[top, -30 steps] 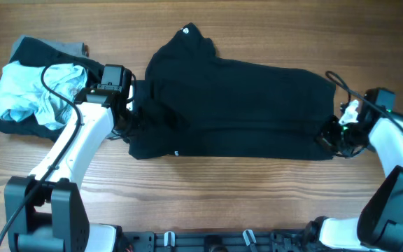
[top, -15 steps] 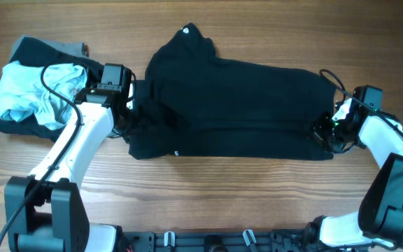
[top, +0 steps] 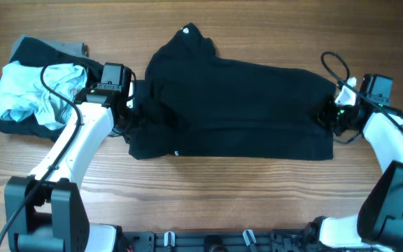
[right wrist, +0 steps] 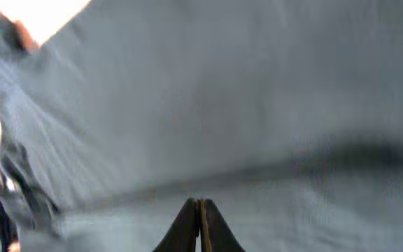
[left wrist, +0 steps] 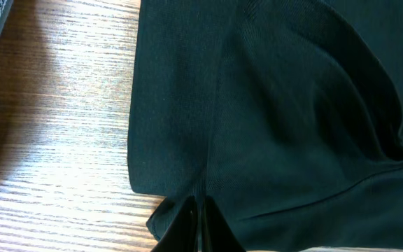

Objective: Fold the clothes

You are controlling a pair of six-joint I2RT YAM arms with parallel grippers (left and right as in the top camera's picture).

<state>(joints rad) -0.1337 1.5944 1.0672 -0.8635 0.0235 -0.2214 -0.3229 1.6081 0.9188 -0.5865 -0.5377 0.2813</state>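
Observation:
The clothes in play are one large black garment (top: 236,105), spread across the middle of the table, with a small white tag (top: 186,30) at its far edge. My left gripper (top: 133,120) is at the garment's left edge. In the left wrist view its jaws (left wrist: 196,206) are shut above the fabric near the lower left corner, and a crease runs straight toward the tips. My right gripper (top: 329,115) is at the right edge. Its jaws (right wrist: 200,203) are shut, tips above the cloth (right wrist: 208,105); no pinched fold shows there.
A heap of other clothes lies at the far left: a crumpled light blue piece (top: 30,94) on a black one (top: 2,112), with grey (top: 72,49) behind. Bare wooden table (top: 222,196) runs along the front. Cables arc over both arms.
The right gripper has moved along the garment's right edge away from the front of the table. The left arm and the garment's outline look unchanged.

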